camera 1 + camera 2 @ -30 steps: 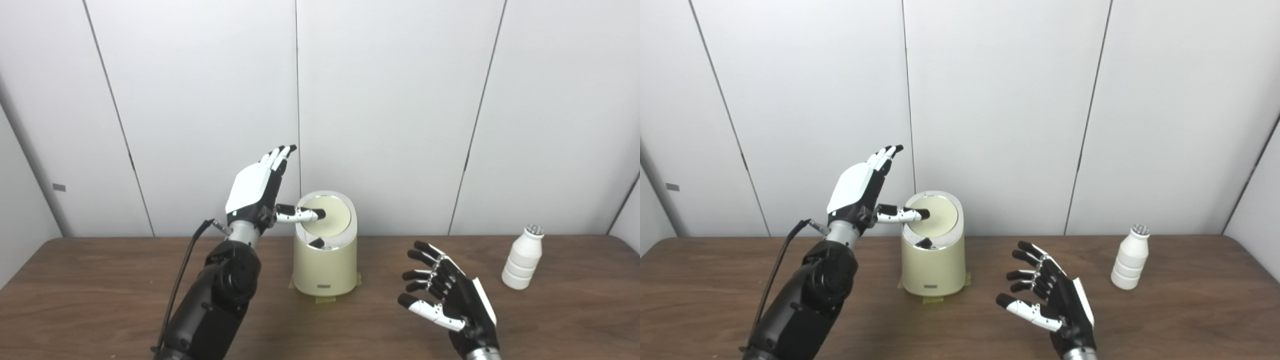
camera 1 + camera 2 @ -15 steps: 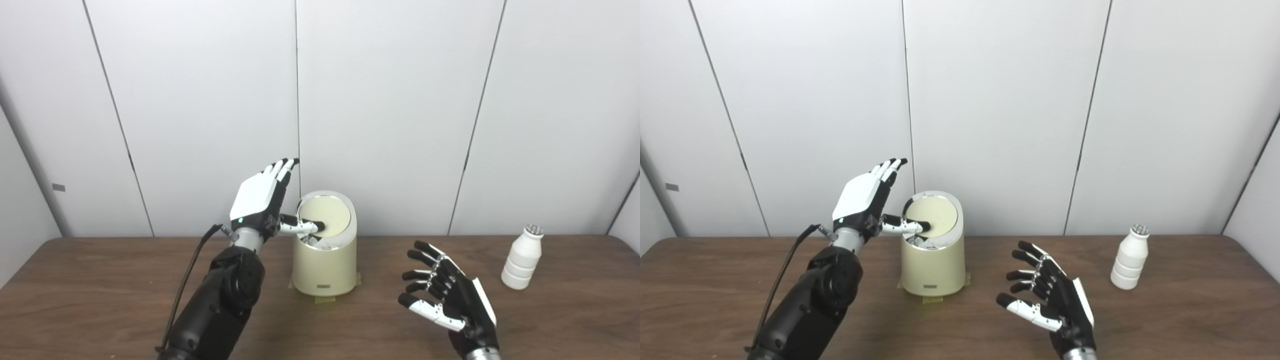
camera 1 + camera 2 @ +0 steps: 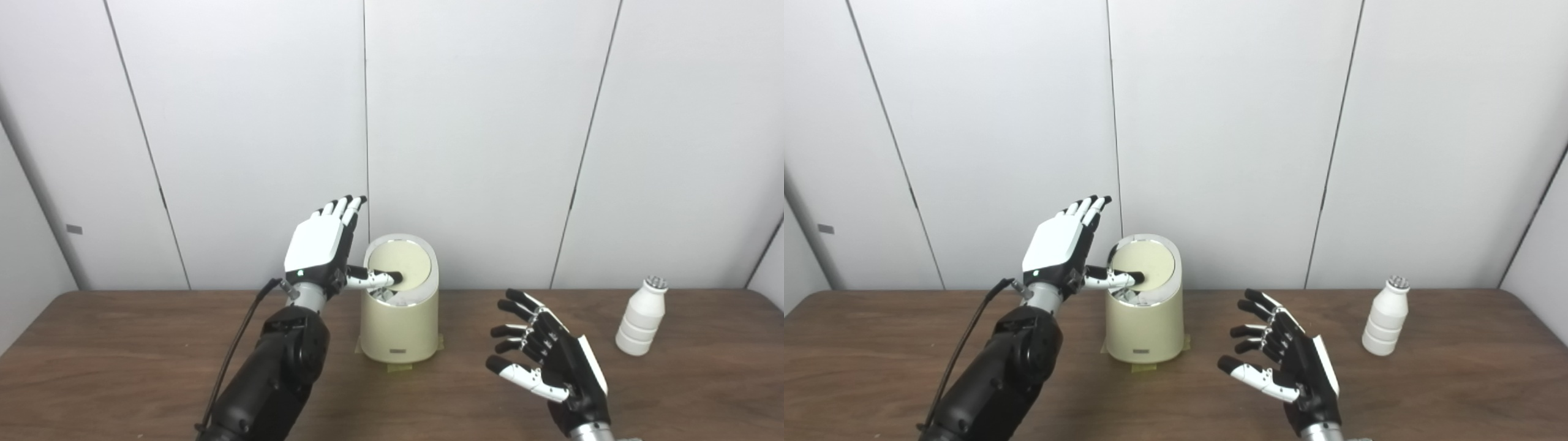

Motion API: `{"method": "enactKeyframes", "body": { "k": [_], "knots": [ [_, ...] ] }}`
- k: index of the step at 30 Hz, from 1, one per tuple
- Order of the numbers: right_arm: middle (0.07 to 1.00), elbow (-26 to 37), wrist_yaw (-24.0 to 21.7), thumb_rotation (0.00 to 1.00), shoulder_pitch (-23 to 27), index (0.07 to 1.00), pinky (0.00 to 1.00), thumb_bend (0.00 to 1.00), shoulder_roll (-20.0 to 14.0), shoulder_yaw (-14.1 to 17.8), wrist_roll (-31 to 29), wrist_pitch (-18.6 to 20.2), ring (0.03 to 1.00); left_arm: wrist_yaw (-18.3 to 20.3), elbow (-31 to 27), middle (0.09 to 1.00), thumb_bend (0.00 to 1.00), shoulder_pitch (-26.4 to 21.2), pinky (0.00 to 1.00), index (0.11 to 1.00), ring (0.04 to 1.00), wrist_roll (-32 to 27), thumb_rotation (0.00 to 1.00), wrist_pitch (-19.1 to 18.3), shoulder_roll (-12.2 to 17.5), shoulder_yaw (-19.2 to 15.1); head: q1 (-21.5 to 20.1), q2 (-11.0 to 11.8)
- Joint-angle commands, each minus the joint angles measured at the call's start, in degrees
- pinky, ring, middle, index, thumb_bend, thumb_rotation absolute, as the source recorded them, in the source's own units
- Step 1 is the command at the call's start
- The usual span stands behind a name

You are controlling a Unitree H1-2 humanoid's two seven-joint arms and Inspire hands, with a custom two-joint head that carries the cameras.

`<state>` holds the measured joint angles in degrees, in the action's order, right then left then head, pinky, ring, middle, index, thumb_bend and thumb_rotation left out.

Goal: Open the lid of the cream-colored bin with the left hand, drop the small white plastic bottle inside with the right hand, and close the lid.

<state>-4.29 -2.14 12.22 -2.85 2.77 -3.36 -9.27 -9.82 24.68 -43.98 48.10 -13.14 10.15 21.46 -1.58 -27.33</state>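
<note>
- Table [image 3: 122, 343]: cream bin [image 3: 399, 327] stands mid-table, taped at its base.
- Left hand [image 3: 321, 248]: beside bin's left rim, fingers spread, holding nothing; thumb pressed on lid [image 3: 409, 269]. Lid still shut, not yet opening.
- Right hand [image 3: 548, 361]: right of bin, unclenched, empty.
- Bottle [image 3: 640, 315]: upright, well right of bin; opening, grasp, drop and closing remain.

Bright, even light fills both views; shadows stay soft and faint, the panels show no glare, and detail is slightly soft throughout.
</note>
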Motion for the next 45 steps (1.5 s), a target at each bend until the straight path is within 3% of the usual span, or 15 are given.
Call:
{"method": "enactKeyframes", "body": {
  "k": [1,10,14,16,19,20,21,23,25,26,29,31,33,39,45],
  "knots": [
    [0.784,1.66,-0.11,0.22,2.14,0.799,0.5,0.84,0.12,-0.1,-0.46,-1.19,0.615,0.19,0.31,1.0,0.95,-3.52,1.0,1.0,1.0,3.38,0.15,-1.25,1.05,1.68,-0.05,-0.08],
    [0.782,2.14,0.02,0.21,2.01,0.797,0.5,0.84,0.14,-0.11,-0.28,-0.77,0.613,5.27,0.15,1.0,1.0,-4.25,1.0,1.0,1.0,8.76,0.1,-3.71,3.84,6.84,0.12,-0.21],
    [0.785,2.2,-0.06,0.22,1.93,0.801,0.5,0.84,0.08,-0.14,-0.29,-0.95,0.618,5.58,-0.66,1.0,1.0,-3.87,1.0,1.0,1.0,8.72,0.12,-4.0,4.22,6.8,0.23,-0.19],
    [0.784,2.17,-0.16,0.21,1.92,0.8,0.5,0.84,0.09,-0.06,-0.61,-0.89,0.617,4.03,-1.93,1.0,0.97,-3.34,1.0,1.0,1.0,7.22,0.15,-3.83,3.9,5.21,0.33,-0.18],
    [0.78,2.2,-0.09,0.22,1.97,0.801,0.5,0.84,0.12,-0.08,-0.54,-0.62,0.61,1.09,-4.82,0.995,0.92,-2.12,0.95,1.0,1.0,1.25,0.25,-2.07,2.2,-0.23,0.39,-0.09],
    [0.78,2.23,0.0,0.22,1.98,0.8,0.5,0.84,0.08,-0.13,-0.26,-0.5,0.61,0.24,-5.71,0.988,0.91,-1.57,0.92,1.0,0.991,-2.14,0.27,-0.3,1.53,-2.76,0.41,-0.07],
    [0.781,2.25,0.06,0.23,1.98,0.801,0.5,0.84,0.06,-0.16,-0.08,-0.42,0.611,-0.14,-6.21,0.97,0.89,-1.19,0.8,1.0,0.954,-4.25,0.28,1.06,1.05,-4.54,0.41,-0.07],
    [0.781,2.12,-0.08,0.23,1.97,0.801,0.49,0.84,0.0,-0.16,-0.22,-0.67,0.611,-1.16,-7.58,0.938,0.87,0.05,0.72,0.983,0.905,-12.87,0.27,5.42,-0.64,-10.8,0.49,-0.04],
    [0.78,2.19,-0.14,0.22,1.94,0.803,0.49,0.83,-0.05,-0.19,-0.19,-0.82,0.611,-1.09,-8.38,0.898,0.84,0.91,0.71,0.953,0.868,-19.35,0.25,8.88,-1.84,-15.04,0.54,-0.06],
    [0.78,2.18,-0.25,0.22,1.95,0.803,0.49,0.83,-0.12,-0.22,-0.25,-0.81,0.611,0.81,-10.02,0.893,0.84,1.9,0.71,0.949,0.863,-25.78,0.25,9.27,-3.27,-18.45,0.71,-0.08],
    [0.766,2.12,-0.41,0.22,1.96,0.796,0.49,0.81,-0.33,-0.24,-0.26,-0.62,0.608,5.19,-14.28,0.871,0.8,4.27,0.72,0.933,0.838,-38.14,0.23,8.44,-5.73,-24.21,0.78,-0.08],
    [0.755,2.24,-0.39,0.22,1.91,0.788,0.48,0.8,-0.38,-0.24,-0.21,-0.19,0.609,6.82,-17.66,0.838,0.79,6.31,0.61,0.93,0.757,-41.87,0.21,7.07,-6.14,-25.8,0.79,-0.12],
    [0.752,2.29,-0.32,0.22,1.9,0.784,0.47,0.8,-0.32,-0.2,-0.34,0.12,0.607,7.76,-20.53,0.809,0.79,8.44,0.59,0.913,0.725,-43.28,0.21,6.07,-5.69,-26.14,0.81,-0.09],
    [0.751,2.34,-0.37,0.22,1.82,0.78,0.47,0.8,-0.31,-0.32,-0.26,0.4,0.603,10.54,-24.15,0.797,0.75,15.26,0.59,0.844,0.721,-48.33,0.17,5.85,-4.35,-27.65,0.93,-0.24],
    [0.748,3.05,-0.5,0.21,1.5,0.774,0.48,0.81,-0.16,-0.49,-0.46,1.82,0.597,12.66,-24.57,0.773,0.77,20.77,0.56,0.793,0.701,-53.12,0.09,8.48,-3.98,-28.61,1.11,-0.28]
  ]
}}
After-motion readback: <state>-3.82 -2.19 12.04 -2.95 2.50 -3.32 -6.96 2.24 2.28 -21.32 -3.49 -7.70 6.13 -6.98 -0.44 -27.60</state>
